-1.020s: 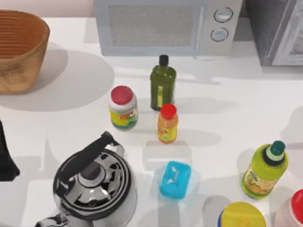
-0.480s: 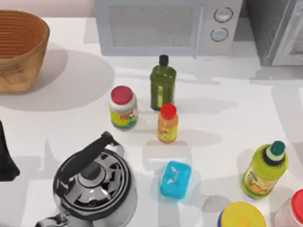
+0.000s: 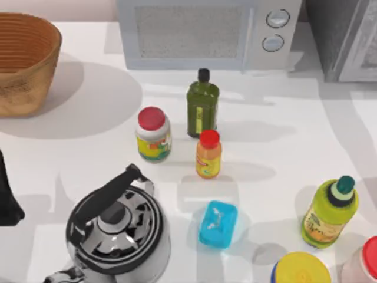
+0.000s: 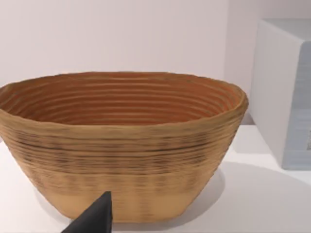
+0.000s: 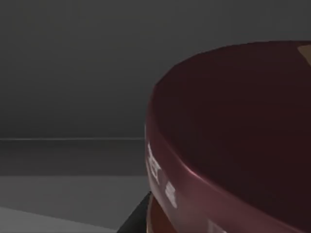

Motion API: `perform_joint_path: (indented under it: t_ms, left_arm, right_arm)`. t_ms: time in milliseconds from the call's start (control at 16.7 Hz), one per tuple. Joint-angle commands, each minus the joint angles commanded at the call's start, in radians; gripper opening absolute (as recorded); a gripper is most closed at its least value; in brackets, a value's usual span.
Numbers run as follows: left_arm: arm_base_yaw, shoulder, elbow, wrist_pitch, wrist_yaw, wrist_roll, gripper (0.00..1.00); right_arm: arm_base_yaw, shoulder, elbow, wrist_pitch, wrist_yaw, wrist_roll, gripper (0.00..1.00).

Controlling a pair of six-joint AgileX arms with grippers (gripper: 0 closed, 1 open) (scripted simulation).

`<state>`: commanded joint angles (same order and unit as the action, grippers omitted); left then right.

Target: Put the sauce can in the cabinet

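The can (image 5: 233, 141) sits close before the right wrist camera against the cabinet's (image 3: 341, 35) dark grey inside, apparently carried in to be set down; I cannot tell the right gripper's state. Left arm idles near the basket (image 4: 121, 145)

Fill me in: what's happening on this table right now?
The right wrist view sits close against the dark maroon top of the short, wide sauce can, with a dark grey interior behind it, likely inside the large speckled grey cabinet at the table's back right. So the can seems to be at or in the cabinet. The left arm is parked at the left edge, facing the woven wicker basket. The white microwave stands untouched.
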<state>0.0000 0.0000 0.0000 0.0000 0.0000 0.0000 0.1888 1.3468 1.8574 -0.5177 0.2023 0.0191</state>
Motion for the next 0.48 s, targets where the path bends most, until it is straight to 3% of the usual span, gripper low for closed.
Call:
perform_joint_path:
  t_ms: [480]
  left_arm:
    - [0.000, 0.000, 0.000, 0.000, 0.000, 0.000, 1.00]
  right_arm:
    - [-0.007, 0.039, 0.029, 0.002, -0.003, -0.001, 0.00]
